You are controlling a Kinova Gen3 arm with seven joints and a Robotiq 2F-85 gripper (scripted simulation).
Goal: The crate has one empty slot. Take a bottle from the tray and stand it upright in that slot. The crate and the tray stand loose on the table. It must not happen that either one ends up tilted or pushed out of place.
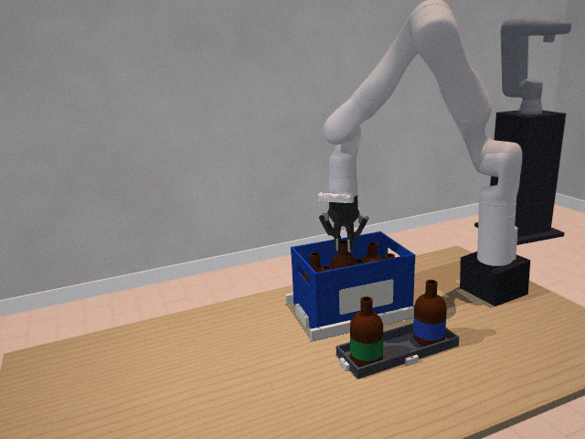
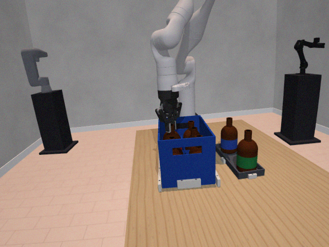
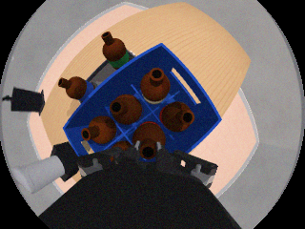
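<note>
Here the gripper [image 1: 343,245] clenches the neck of a brown bottle [image 1: 343,258] inside the blue crate [image 1: 354,288], crowded by neighbouring bottles. Two more stand in the tray [image 1: 437,346] beside it. Both rest on the wooden table [image 1: 188,369] before a grey wall.

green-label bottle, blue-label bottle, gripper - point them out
green-label bottle [image 1: 366,348], top view, on its green band
blue-label bottle [image 1: 429,329], top view, on its blue band
gripper [image 1: 343,245], top view, midway between the fingertips, shut on a bottle's neck
</note>
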